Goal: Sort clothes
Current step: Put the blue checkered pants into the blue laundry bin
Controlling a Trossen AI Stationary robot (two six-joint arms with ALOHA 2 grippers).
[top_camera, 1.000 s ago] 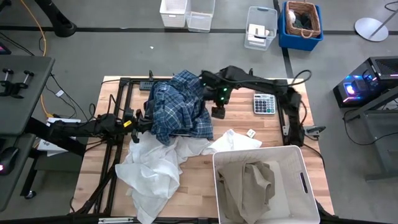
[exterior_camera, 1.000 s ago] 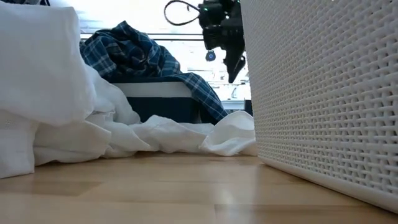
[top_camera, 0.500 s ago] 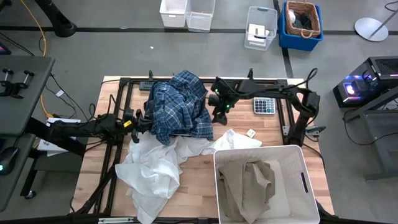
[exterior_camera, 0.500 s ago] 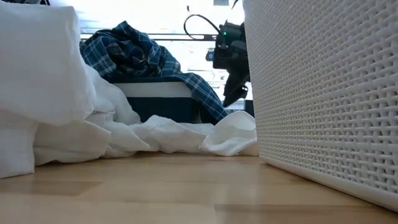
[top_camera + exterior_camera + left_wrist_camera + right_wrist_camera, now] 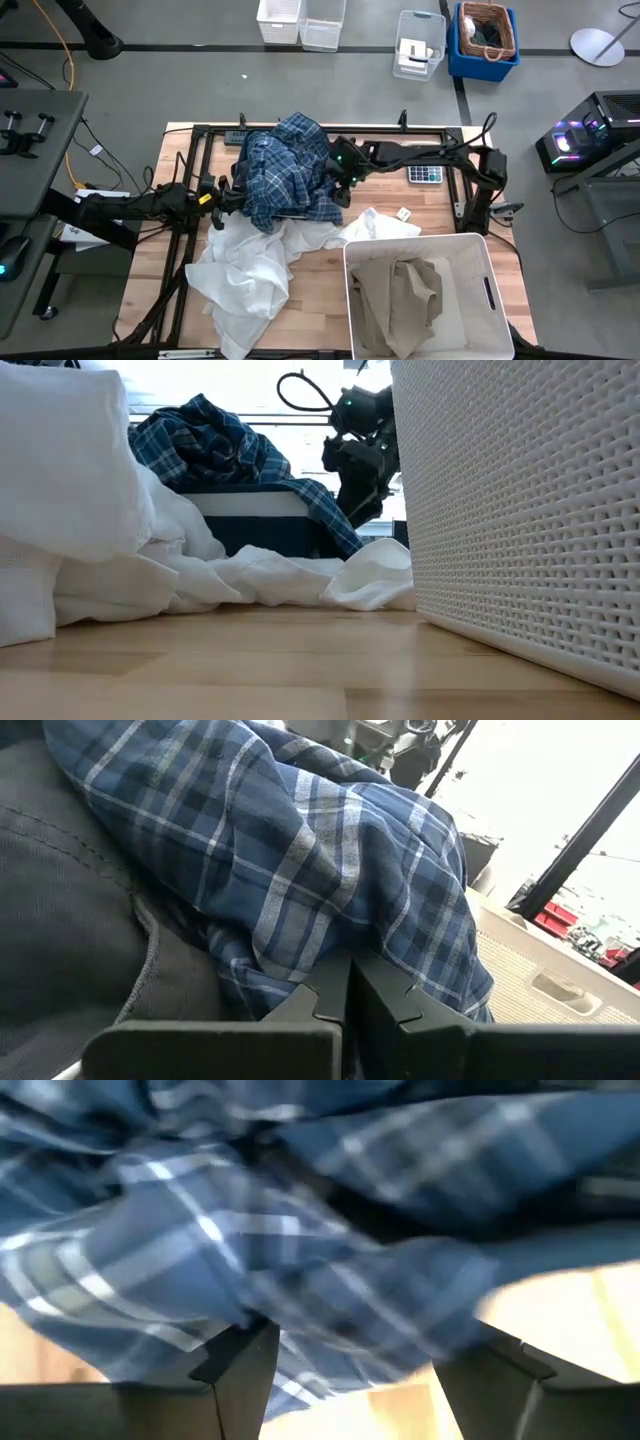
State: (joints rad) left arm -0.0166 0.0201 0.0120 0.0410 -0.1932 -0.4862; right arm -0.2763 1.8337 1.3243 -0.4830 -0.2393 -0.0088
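The blue-white plaid shirt [image 5: 290, 168] lies heaped over the dark blue bin [image 5: 268, 525], one end hanging down the bin's right side [image 5: 335, 520]. A dark grey piece [image 5: 60, 930] lies under it. My right gripper [image 5: 342, 190] is open at the shirt's right edge, and plaid cloth [image 5: 330, 1270] fills the space ahead of its fingers. My left gripper [image 5: 226, 196] is shut at the shirt's left edge. White shirts [image 5: 255, 270] lie spread on the table. A beige-khaki piece [image 5: 400, 298] lies in the white bin [image 5: 480, 250]. My left gripper's shut fingertips [image 5: 340, 982] reach level from the table's left side in under a fold of the plaid shirt [image 5: 300, 935]. Whether any cloth is pinched between them cannot be told. My right gripper's open fingers [image 5: 245, 1365] stand on either side of the plaid cloth; whether they touch it cannot be told.
The large white bin [image 5: 520, 510] stands at the near right, close beside my right gripper. A calculator [image 5: 424, 172] lies at the far right of the table. A small white object [image 5: 404, 213] lies beside the white shirts. A black frame [image 5: 200, 140] runs around the table.
My right gripper has come down and gone toward the table's left edge, up to the hanging right end of the plaid shirt. The clothes have stayed where they were.
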